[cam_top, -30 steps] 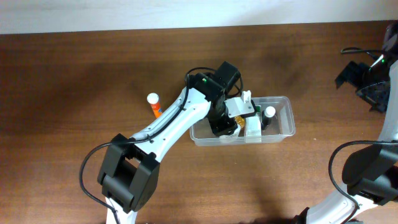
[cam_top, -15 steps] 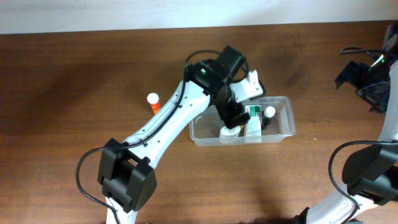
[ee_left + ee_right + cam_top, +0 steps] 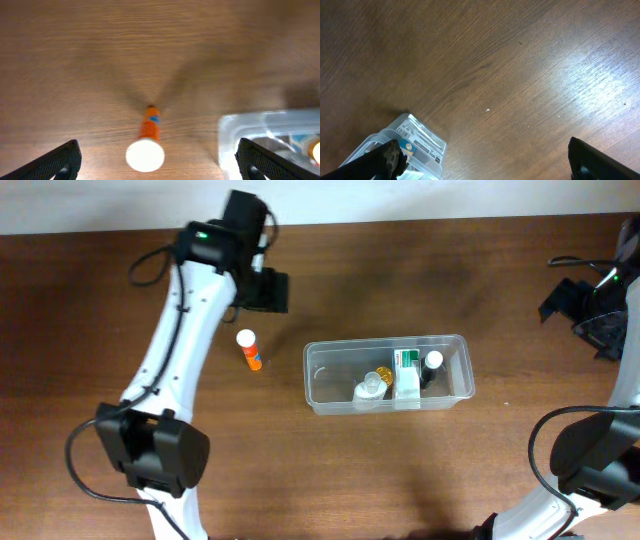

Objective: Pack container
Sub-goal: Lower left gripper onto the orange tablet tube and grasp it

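Note:
The container (image 3: 322, 358), a clear rectangular tub, stands at mid-table with a clear-capped bottle (image 3: 370, 387), a green-and-white box (image 3: 406, 372) and a dark white-capped bottle (image 3: 432, 364) inside. An orange bottle with a white cap (image 3: 248, 348) stands upright on the wood to its left. My left gripper (image 3: 268, 290) hangs open behind that bottle, away from the tub. In the left wrist view the orange bottle (image 3: 149, 135) sits between and below the wide-apart fingers of my left gripper (image 3: 157, 152), with the container's corner (image 3: 260, 127) at the right. My right gripper (image 3: 580, 302) is open at the far right edge, holding nothing.
In the right wrist view a clear plastic box with a printed label (image 3: 417, 142) lies by the left finger of my right gripper (image 3: 485, 162), bare wood beyond it. Dark gear (image 3: 605, 330) sits at the table's right edge. A pale wall runs along the back.
My left gripper opened inside the container, left a bottle there, then rose and swung to the back left above the orange bottle. The right arm has not moved.

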